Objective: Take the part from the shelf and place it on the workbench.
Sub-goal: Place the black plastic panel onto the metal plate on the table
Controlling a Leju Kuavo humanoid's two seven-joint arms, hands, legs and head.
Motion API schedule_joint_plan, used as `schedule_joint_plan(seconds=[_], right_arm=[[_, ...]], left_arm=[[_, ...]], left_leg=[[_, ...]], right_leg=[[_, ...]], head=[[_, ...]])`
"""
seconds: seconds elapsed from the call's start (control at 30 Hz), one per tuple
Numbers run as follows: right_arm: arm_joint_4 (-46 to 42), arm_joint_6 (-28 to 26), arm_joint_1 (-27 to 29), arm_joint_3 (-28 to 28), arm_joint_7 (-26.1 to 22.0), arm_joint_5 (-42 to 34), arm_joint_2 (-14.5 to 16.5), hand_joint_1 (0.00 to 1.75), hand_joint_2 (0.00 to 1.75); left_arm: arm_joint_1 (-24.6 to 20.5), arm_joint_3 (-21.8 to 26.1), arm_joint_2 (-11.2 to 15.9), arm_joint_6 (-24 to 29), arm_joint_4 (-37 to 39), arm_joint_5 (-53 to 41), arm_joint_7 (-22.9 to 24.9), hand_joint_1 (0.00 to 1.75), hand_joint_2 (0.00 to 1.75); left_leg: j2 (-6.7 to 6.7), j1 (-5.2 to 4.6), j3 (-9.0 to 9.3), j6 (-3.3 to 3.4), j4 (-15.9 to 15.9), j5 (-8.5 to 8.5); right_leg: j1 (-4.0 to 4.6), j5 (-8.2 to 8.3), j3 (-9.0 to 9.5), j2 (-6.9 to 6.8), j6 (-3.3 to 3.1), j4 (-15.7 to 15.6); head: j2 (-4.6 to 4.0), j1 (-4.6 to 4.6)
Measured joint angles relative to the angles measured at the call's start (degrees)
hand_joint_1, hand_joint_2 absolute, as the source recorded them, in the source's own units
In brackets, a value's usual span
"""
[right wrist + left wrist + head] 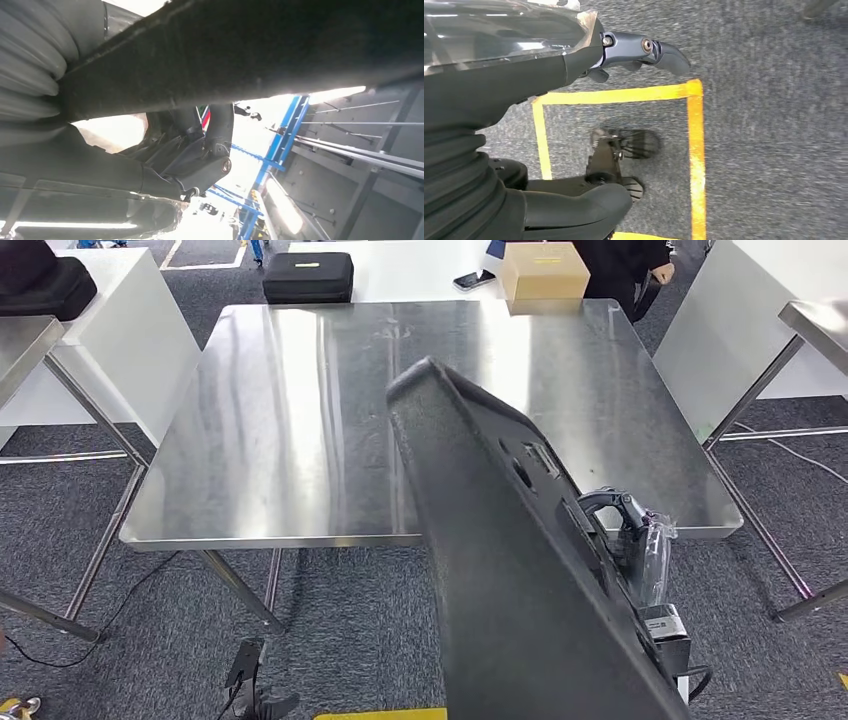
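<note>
A large, flat black part [500, 570] stands tilted in front of me, its upper corner reaching over the near edge of the steel workbench [300, 420]. My right hand [630, 535] grips the part along its right edge, below the bench's front right corner. In the right wrist view the part [250, 45] runs across as a dark slab, with my right hand [200, 160] curled beneath it. My left hand [499, 100] hangs over the carpet with its fingers [659, 50] apart and nothing in it.
Behind the workbench a white table carries a black case [308, 277], a phone [473, 280] and a cardboard box [543, 272], with a person [620, 260] beside it. More steel tables flank both sides. Yellow tape [694, 150] marks a square on the carpet.
</note>
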Motion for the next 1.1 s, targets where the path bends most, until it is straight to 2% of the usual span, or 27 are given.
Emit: schedule_joint_plan(seconds=[0.03, 0.07, 0.1, 0.17, 0.2, 0.23, 0.3, 0.33, 0.37, 0.4, 0.43, 0.47, 0.5, 0.53, 0.57, 0.63, 0.7, 0.73, 0.8, 0.83, 0.87, 0.9, 0.93, 1.0, 1.03, 1.07, 1.1], right_arm=[[0.0, 0.0, 0.0, 0.0, 0.0, 0.0, 0.0, 1.75, 1.75], [0.0, 0.0, -0.1, 0.0, 0.0, 0.0, 0.0, 1.75, 1.75], [0.0, -0.1, 0.0, 0.1, 0.0, 0.0, 0.0, 1.75, 1.75], [0.0, -0.1, 0.0, 0.1, 0.0, 0.0, -0.1, 1.75, 1.75], [0.0, -0.1, -0.1, 0.1, 0.0, 0.0, -0.1, 1.75, 1.75], [0.0, -0.1, -0.1, 0.2, 0.0, 0.0, -0.2, 1.75, 1.75], [0.0, -0.2, 0.0, 0.2, 0.0, 0.0, -0.3, 1.75, 1.75], [0.1, -0.2, 0.1, 0.2, 0.0, 0.0, -0.3, 1.75, 1.75], [0.1, -0.2, 0.2, 0.2, 0.0, 0.0, -0.4, 1.75, 1.75], [0.1, -0.2, 0.2, 0.3, 0.0, 0.0, -0.4, 1.75, 1.75], [0.1, -0.2, 0.2, 0.3, 0.0, 0.0, -0.4, 1.75, 1.75], [0.1, -0.2, 0.2, 0.3, 0.0, 0.0, -0.4, 1.75, 1.75], [0.1, -0.3, 0.2, 0.3, 0.0, 0.0, -0.4, 1.75, 1.75], [0.1, -0.3, 0.2, 0.3, 0.0, 0.0, -0.5, 1.75, 1.75], [0.1, -0.3, 0.2, 0.4, 0.0, 0.0, -0.5, 1.75, 1.75], [0.0, -0.4, 0.2, 0.4, 0.0, 0.0, -0.5, 1.75, 1.75], [0.0, -0.5, 0.2, 0.4, 0.0, 0.0, -0.5, 1.75, 1.75], [0.0, -0.5, 0.2, 0.4, 0.0, 0.0, -0.5, 1.75, 1.75], [0.0, -0.5, 0.2, 0.4, -0.1, 0.0, -0.5, 1.75, 1.75], [0.0, -0.5, 0.3, 0.4, 0.0, 0.0, -0.5, 1.75, 1.75], [0.0, -0.5, 0.4, 0.4, 0.0, -0.1, -0.6, 1.75, 1.75], [0.0, -0.5, 0.4, 0.4, 0.0, -0.1, -0.6, 1.75, 1.75], [0.0, -0.5, 0.4, 0.4, 0.0, -0.2, -0.6, 1.75, 1.75], [0.0, -0.5, 0.5, 0.4, 0.0, -0.3, -0.6, 1.75, 1.75], [0.0, -0.5, 0.5, 0.4, -0.1, -0.4, -0.6, 1.75, 1.75], [0.0, -0.5, 0.5, 0.4, -0.1, -0.4, -0.7, 1.75, 1.75], [0.0, -0.5, 0.5, 0.5, -0.1, -0.5, -0.7, 1.75, 1.75]], left_arm=[[0.0, 0.0, 0.0, 0.0, 0.0, 0.0, 0.0, 0.00, 1.75], [0.0, 0.0, 0.0, 0.0, 0.0, 0.0, 0.0, 0.00, 1.75], [0.0, 0.0, 0.0, 0.0, 0.0, 0.0, 0.0, 0.00, 1.75], [0.0, 0.0, 0.0, 0.0, 0.0, -0.1, 0.0, 0.00, 1.75], [-0.1, 0.0, 0.0, 0.0, 0.0, -0.1, 0.0, 0.00, 1.75], [-0.2, 0.0, 0.1, 0.0, 0.0, -0.1, 0.0, 0.00, 1.75], [-0.2, 0.0, 0.1, 0.0, 0.0, -0.1, 0.0, 0.00, 1.75], [-0.1, 0.0, 0.0, 0.0, 0.0, -0.1, 0.0, 0.00, 1.75], [-0.1, 0.0, 0.0, 0.0, 0.0, -0.1, 0.0, 0.00, 1.75], [0.0, 0.0, 0.0, 0.0, 0.0, -0.1, 0.0, 0.00, 1.75], [0.0, 0.0, -0.1, 0.0, 0.0, -0.1, 0.0, 0.00, 1.75], [0.0, 0.0, -0.1, 0.0, 0.0, -0.1, 0.0, 0.00, 1.75], [0.0, 0.0, -0.1, 0.0, 0.0, -0.1, 0.0, 0.00, 1.75], [0.0, 0.0, -0.2, 0.0, 0.0, -0.1, 0.0, 0.00, 1.75], [0.0, 0.0, -0.2, 0.0, 0.0, -0.1, 0.0, 0.00, 1.75], [-0.1, 0.0, -0.2, 0.0, 0.1, -0.1, 0.0, 0.00, 1.75], [-0.1, 0.0, -0.2, 0.0, 0.1, -0.1, 0.0, 0.00, 1.75], [-0.1, 0.0, -0.2, 0.0, 0.1, -0.1, 0.0, 0.00, 1.75], [-0.1, 0.0, -0.2, 0.0, 0.1, -0.2, 0.0, 0.00, 1.75], [0.0, 0.0, -0.2, 0.0, 0.1, -0.2, 0.0, 0.00, 1.75], [0.1, 0.0, -0.2, 0.0, 0.1, -0.2, 0.0, 0.00, 1.75], [0.1, 0.0, -0.1, -0.1, 0.1, -0.3, 0.0, 0.00, 1.75], [0.2, 0.0, -0.1, -0.1, 0.1, -0.3, 0.0, 0.00, 1.75], [0.2, 0.0, -0.1, -0.1, 0.1, -0.5, 0.0, 0.00, 1.75], [0.1, 0.0, -0.1, -0.1, 0.1, -0.5, 0.0, 0.00, 1.75], [0.1, 0.0, -0.1, -0.1, 0.1, -0.5, 0.0, 0.00, 1.75], [0.1, 0.0, -0.1, 0.0, 0.1, -0.5, 0.1, 0.00, 1.75]], left_leg=[[-0.01, -0.16, 1.02, 0.34, -2.0, 0.50], [-0.03, -0.34, 1.46, 0.77, -2.9, 0.28], [-0.04, -0.50, 1.71, 1.27, -3.0, -0.18], [-0.05, -0.43, 2.59, 2.14, -3.3, 0.32], [-0.06, -0.38, 3.08, 2.50, -3.4, 0.24], [-0.08, -0.33, 3.48, 2.79, -3.5, 0.07], [-0.16, -0.41, 3.93, 3.19, -3.5, -0.53], [-0.23, -0.46, 4.23, 3.27, -3.5, -0.90], [-0.31, -0.51, 4.65, 3.28, -3.5, -1.30], [-0.40, -0.54, 5.20, 3.25, -3.5, -1.74], [-0.47, -0.56, 5.89, 3.17, -3.5, -2.24], [-0.52, -0.58, 6.42, 3.06, -3.5, -2.75], [-0.55, -0.67, 7.07, 2.87, -3.5, -3.32], [-0.58, -0.77, 7.51, 2.60, -3.6, -3.83], [-0.60, -0.87, 7.83, 2.31, -3.6, -4.15], [-0.60, -1.02, 8.13, 1.80, -3.2, -4.26], [-0.44, -0.95, 6.70, 1.39, -0.4, -4.08], [-0.35, -0.84, 5.11, 1.11, 2.2, -4.44], [-0.24, -0.59, 0.49, 0.44, 8.8, -6.91], [-0.23, -0.47, -1.64, 0.16, 11.2, -8.39], [-0.20, -0.39, -3.17, -0.02, 12.4, -9.19], [-0.15, -0.31, -3.67, -0.09, 11.5, -8.60], [-0.10, -0.24, -3.18, -0.06, 8.9, -6.70], [-0.01, -0.26, -0.66, 0.30, 1.4, -1.44], [0.00, -0.38, 0.34, 0.62, -1.2, -0.06], [-0.01, -0.56, 1.03, 1.01, -2.7, 0.62], [-0.03, -0.74, 1.28, 1.45, -3.0, 0.38]], right_leg=[[0.08, -0.41, 0.27, 0.03, 0.39, 0.0], [0.18, -0.63, 0.53, 0.07, 0.83, 0.1], [0.26, -0.72, 0.80, 0.12, 1.24, 0.3], [0.16, -0.95, 0.54, 0.05, 1.90, 1.4], [0.10, -1.21, -0.47, 0.00, 2.03, 3.1], [0.04, -1.80, -2.30, -0.05, 2.08, 6.1], [0.05, -4.06, -7.54, -0.08, 1.86, 14.1], [0.06, -5.24, -9.95, -0.08, 1.84, 17.0], [0.06, -5.76, -11.46, -0.08, 1.95, 18.0], [0.07, -5.22, -11.85, -0.08, 2.22, 16.9], [0.10, -3.45, -11.11, -0.10, 2.63, 13.6], [0.16, -0.90, -9.77, -0.17, 3.02, 9.3], [0.28, 1.45, -8.53, -0.28, 3.01, 5.3], [0.45, 3.17, -7.53, -0.40, 2.67, 2.5], [0.59, 4.20, -6.99, -0.47, 2.08, 1.1], [0.56, 4.54, -6.36, -0.39, 0.87, 0.7], [0.18, 4.44, -5.45, -0.28, 0.08, 0.5], [0.03, 4.15, -4.96, -0.27, -0.32, 0.4], [0.05, 3.41, -4.22, -0.25, -0.88, 0.3], [0.07, 3.02, -3.86, -0.20, -0.95, 0.3], [0.08, 2.60, -3.44, -0.12, -0.93, 0.3], [0.08, 2.16, -2.91, -0.04, -0.86, 0.3], [0.07, 1.69, -2.29, 0.02, -0.75, 0.3], [0.16, 0.69, -1.01, 0.11, -0.36, 0.3], [0.25, 0.27, -0.61, 0.16, -0.07, 0.3], [0.34, -0.07, -0.41, 0.20, 0.29, 0.2], [0.45, -0.18, -0.19, 0.24, 0.68, 0.3]], head=[[0.00, -0.02], [0.00, -0.07], [0.00, -0.07], [0.00, -0.05], [0.00, 0.06], [0.00, 0.13], [0.00, 0.28], [0.00, 0.30], [0.00, 0.31], [0.00, 0.33], [0.00, 0.34], [0.00, 0.37], [0.00, 0.39], [0.00, 0.45], [0.00, 0.48], [0.00, 0.50], [0.00, 0.41], [0.00, 0.33], [0.00, 0.22], [0.00, 0.22], [0.00, 0.21], [0.00, 0.20], [0.00, 0.19], [0.00, 0.19], [0.00, 0.20], [0.00, 0.20], [0.00, 0.22]])
